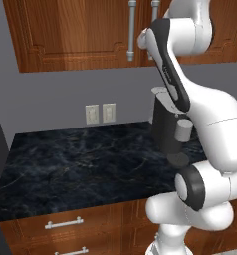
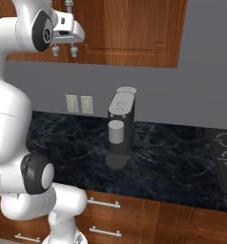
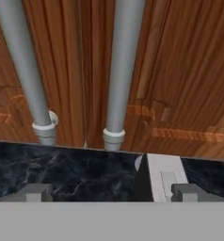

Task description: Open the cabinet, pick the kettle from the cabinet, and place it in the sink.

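The cabinet hangs above the counter with both panelled doors shut, so the kettle is hidden. The sink is out of view. In the hand view my gripper is open, its two grey tips wide apart with nothing between them. It faces the lower ends of the two silver bar handles, the left handle and the right handle, which stand on either side of the door seam. The gripper is a short way in front of them, not touching. From the right base, the cabinet sits just behind my raised hand.
A dark coffee machine stands on the black marble counter below the hand. Two wall outlets are on the grey wall. Wooden drawers run under the counter. A stovetop lies at the far right.
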{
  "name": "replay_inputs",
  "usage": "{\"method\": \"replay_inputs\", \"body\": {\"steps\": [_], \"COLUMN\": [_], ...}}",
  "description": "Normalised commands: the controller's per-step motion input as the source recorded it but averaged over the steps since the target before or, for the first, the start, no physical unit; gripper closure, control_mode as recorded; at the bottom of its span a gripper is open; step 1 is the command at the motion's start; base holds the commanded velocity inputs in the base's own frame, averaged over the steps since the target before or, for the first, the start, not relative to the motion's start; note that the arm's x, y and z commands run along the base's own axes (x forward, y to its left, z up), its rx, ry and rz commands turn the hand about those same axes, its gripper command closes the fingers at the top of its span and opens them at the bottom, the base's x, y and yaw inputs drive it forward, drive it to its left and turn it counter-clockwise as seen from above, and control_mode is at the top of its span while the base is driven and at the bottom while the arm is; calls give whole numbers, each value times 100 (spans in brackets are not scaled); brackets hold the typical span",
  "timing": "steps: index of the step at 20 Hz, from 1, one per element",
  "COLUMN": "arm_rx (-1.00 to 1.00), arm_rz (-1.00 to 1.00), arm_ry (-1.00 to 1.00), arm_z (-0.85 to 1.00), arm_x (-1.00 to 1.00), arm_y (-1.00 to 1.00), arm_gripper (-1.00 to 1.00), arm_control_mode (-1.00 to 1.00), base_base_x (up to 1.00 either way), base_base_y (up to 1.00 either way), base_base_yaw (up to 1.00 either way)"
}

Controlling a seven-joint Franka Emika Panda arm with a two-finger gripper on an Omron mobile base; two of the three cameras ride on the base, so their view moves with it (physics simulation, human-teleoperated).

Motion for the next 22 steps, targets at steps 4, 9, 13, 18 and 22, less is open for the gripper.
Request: {"method": "replay_inputs", "body": {"steps": [4, 9, 13, 18, 22], "arm_rx": [0, 0, 0, 0, 0], "arm_rz": [0, 0, 0, 0, 0], "arm_ry": [0, 0, 0, 0, 0], "arm_z": [0, 0, 0, 0, -2], "arm_x": [47, 44, 42, 38, 36], "arm_y": [-1, 0, 0, 0, 0], "arm_gripper": [-100, -100, -100, -100, -100], "arm_control_mode": [-100, -100, -100, -100, -100], "base_base_x": [0, 0, 0, 0, 0], "base_base_y": [0, 0, 0, 0, 0], "base_base_yaw": [0, 0, 0, 0, 0]}}
